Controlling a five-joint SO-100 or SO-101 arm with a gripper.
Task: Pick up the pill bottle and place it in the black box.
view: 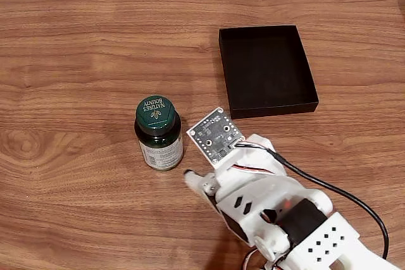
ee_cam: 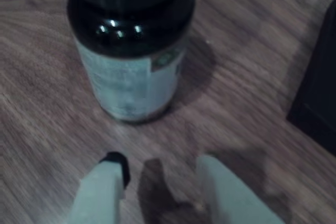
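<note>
The pill bottle (view: 158, 134) stands upright on the wooden table, dark green with a gold-printed green cap and a pale label. In the wrist view the pill bottle (ee_cam: 131, 51) is close ahead, just beyond my fingertips. My white gripper (view: 193, 159) sits right of the bottle in the fixed view, a short gap from it. Seen from the wrist, the gripper (ee_cam: 157, 179) is open, with bare table between its fingers (ee_cam: 102, 187). The black box (view: 267, 71) lies empty, farther back and to the right; a corner of the black box (ee_cam: 317, 103) shows at the wrist view's right edge.
The wooden table (view: 82, 61) stretches wide to the left and behind the bottle. A black cable (view: 329, 188) runs along my arm at the lower right. A small circuit board (view: 216, 135) sits on top of the gripper.
</note>
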